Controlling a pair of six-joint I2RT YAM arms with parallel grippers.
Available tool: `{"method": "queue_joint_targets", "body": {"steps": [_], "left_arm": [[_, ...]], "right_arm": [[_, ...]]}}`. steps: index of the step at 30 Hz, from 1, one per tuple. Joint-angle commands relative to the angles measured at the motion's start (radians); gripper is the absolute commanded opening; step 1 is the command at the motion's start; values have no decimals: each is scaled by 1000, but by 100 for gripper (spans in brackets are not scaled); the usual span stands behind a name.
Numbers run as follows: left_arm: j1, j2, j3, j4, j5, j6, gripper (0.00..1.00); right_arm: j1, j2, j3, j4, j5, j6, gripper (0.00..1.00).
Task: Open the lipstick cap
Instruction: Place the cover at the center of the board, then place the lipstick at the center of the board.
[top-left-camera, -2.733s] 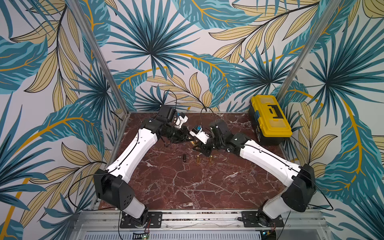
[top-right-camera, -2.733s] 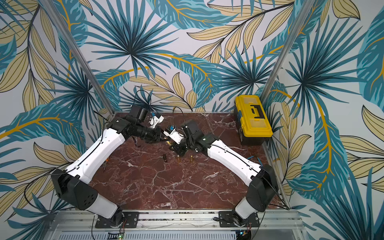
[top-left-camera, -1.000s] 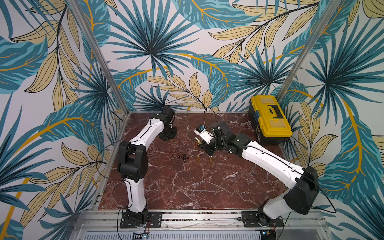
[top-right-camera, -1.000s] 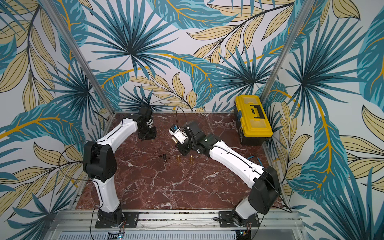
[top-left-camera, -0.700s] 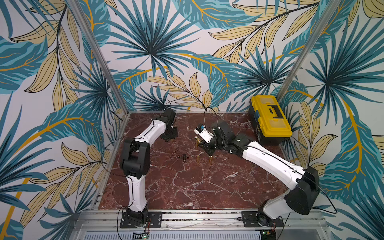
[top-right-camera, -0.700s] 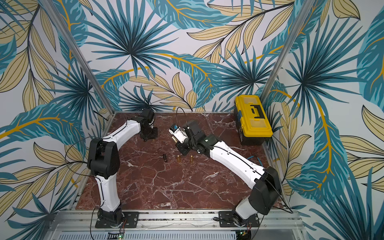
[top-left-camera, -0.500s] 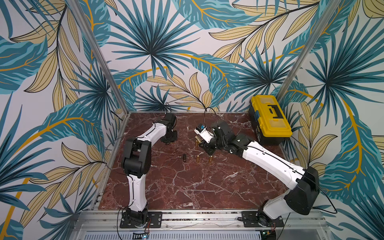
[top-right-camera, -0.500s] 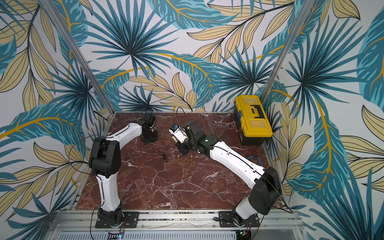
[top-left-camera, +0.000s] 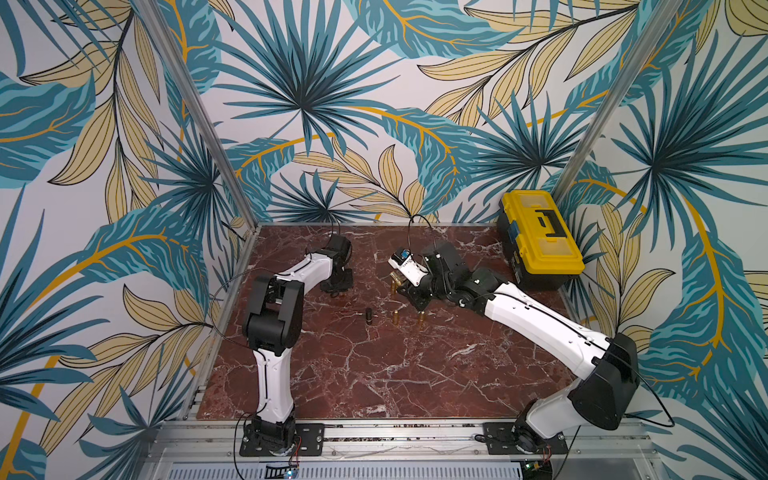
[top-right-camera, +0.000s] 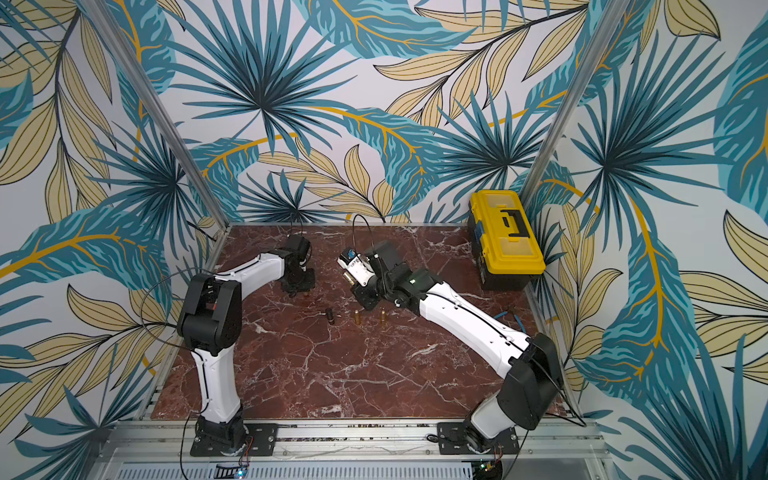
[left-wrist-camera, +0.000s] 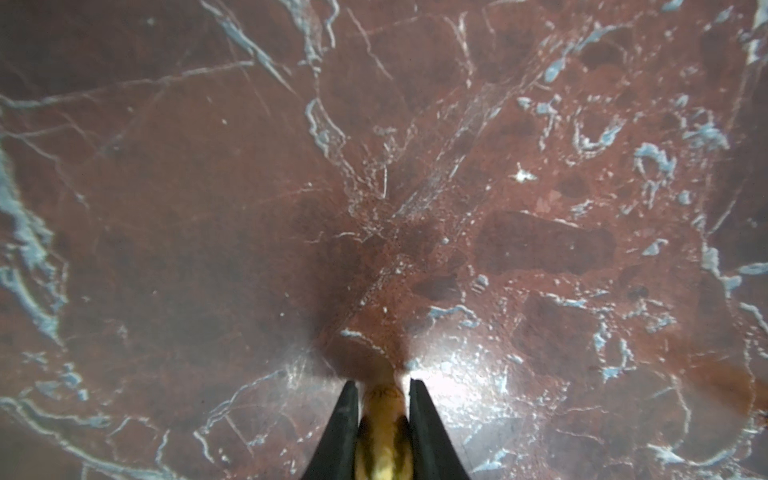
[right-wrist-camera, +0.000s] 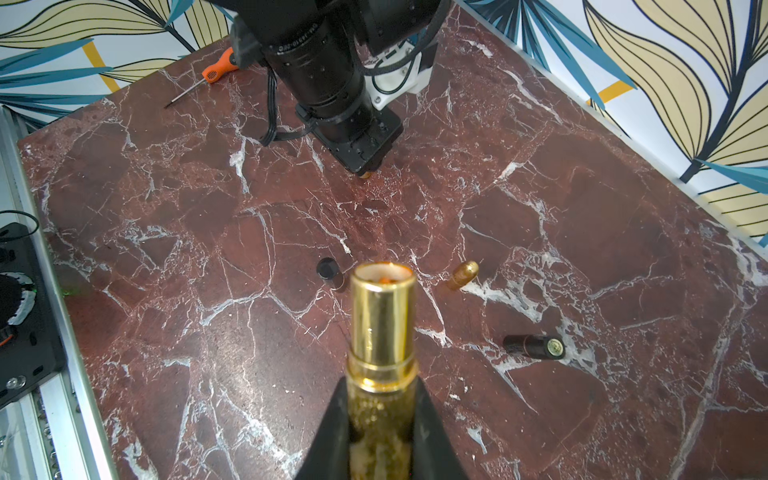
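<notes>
Right gripper clamps the shiny gold uncapped lipstick tube, base hidden; left gripper pinches a blurred gold cylindrical piece, partly cut off.

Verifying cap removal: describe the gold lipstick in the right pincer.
The gold lipstick is uncapped: a shiny, metallic-looking inner sleeve with an open mouth and a trace of orange inside, then a raised ring and a wider glittery base. The right pincer is shut on that base, black fingers on both sides. It is held clear of the marble table, touching nothing else.
</notes>
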Motion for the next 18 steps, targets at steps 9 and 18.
{"method": "queue_joint_targets", "body": {"steps": [9, 18], "left_arm": [[0, -41, -87, 43, -45, -19, 50], [5, -257, -156, 27, 145, -51, 52]], "right_arm": [[12, -32, -34, 35, 21, 22, 0], [13, -47, -68, 48, 31, 22, 0]]}}
